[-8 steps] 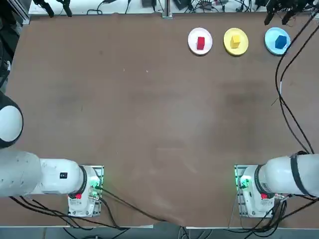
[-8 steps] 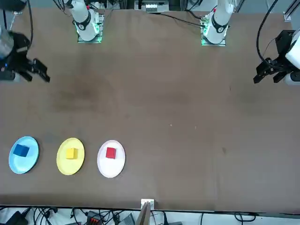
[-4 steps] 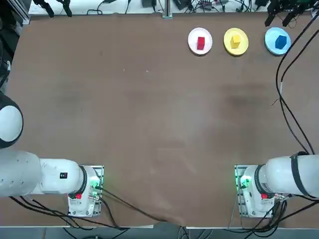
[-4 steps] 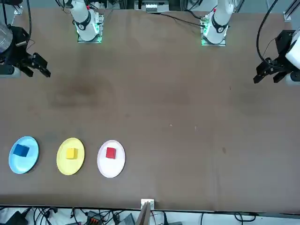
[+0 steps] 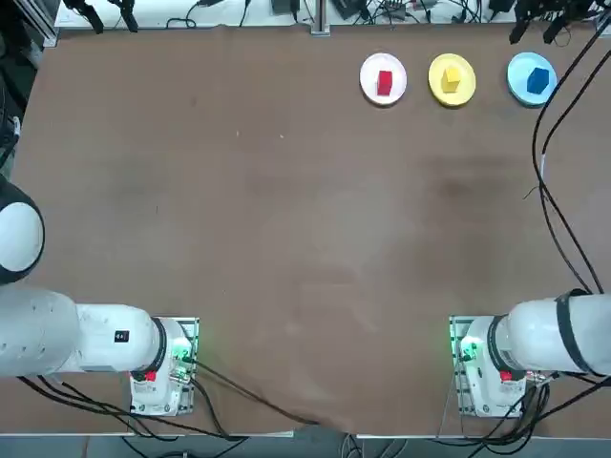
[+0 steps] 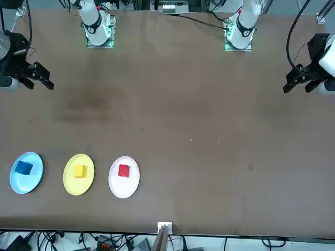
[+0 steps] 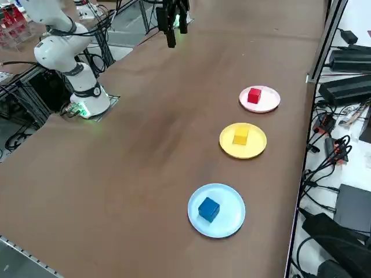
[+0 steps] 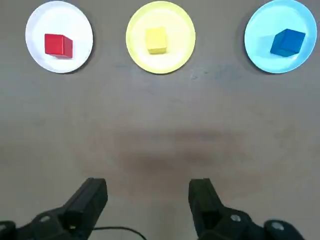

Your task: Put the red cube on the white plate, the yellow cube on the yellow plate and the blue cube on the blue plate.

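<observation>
The red cube (image 5: 385, 83) lies on the white plate (image 5: 368, 80). Beside it the yellow cube (image 5: 451, 78) rests on the yellow plate (image 5: 468, 84), and the blue cube (image 5: 538, 80) on the blue plate (image 5: 517, 76). The three plates form a row along the table's far edge on my right side. My right gripper (image 8: 147, 192) hangs open and empty high above the table, on the near side of the row. It shows at the far right corner in the top view (image 5: 535, 24) and at the left edge in the front view (image 6: 37, 82).
The brown table (image 5: 286, 219) stretches bare between the plates and the arm bases. Black cables (image 5: 554, 172) run down the table's right side. More cables and boxes lie beyond the far edge (image 7: 342, 87).
My right gripper has barely moved, staying open. The cubes and plates have not moved.
</observation>
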